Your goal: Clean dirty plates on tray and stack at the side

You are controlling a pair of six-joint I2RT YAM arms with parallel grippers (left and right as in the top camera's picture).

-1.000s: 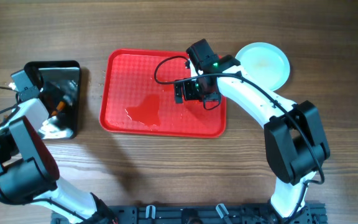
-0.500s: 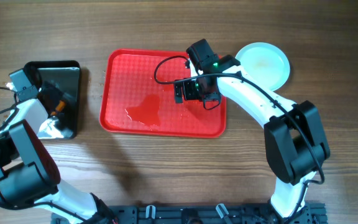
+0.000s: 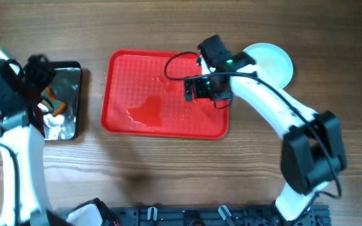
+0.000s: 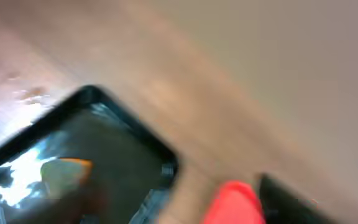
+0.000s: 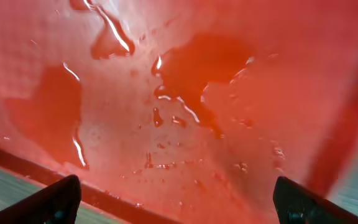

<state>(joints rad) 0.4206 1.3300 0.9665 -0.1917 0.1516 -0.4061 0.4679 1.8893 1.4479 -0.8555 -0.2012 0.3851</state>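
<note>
From overhead, the red tray (image 3: pixel 131 75) lay mid-table with puddles (image 3: pixel 146 113) on its floor. A pale plate (image 3: pixel 274 63) sat just off the tray's far right corner, on the wood; whether more lay beneath it could not be told. The right gripper (image 3: pixel 205 93) hung over the tray's right part. Left of the tray lay a black pan (image 3: pixel 68 75), with the left gripper (image 3: pixel 39 72) above it, open, though how far, and whether it was still moving, was impossible to judge.

The left wrist view was blurred: the pan (image 4: pixel 98 149) held something orange (image 4: pixel 67 167), and the fingers were only faint dark smears.

In the right wrist view, the right gripper (image 5: pixel 179 205) was spread wide and empty, its fingertips (image 5: pixel 61 199) low over the wet tray (image 5: pixel 241 143).
</note>
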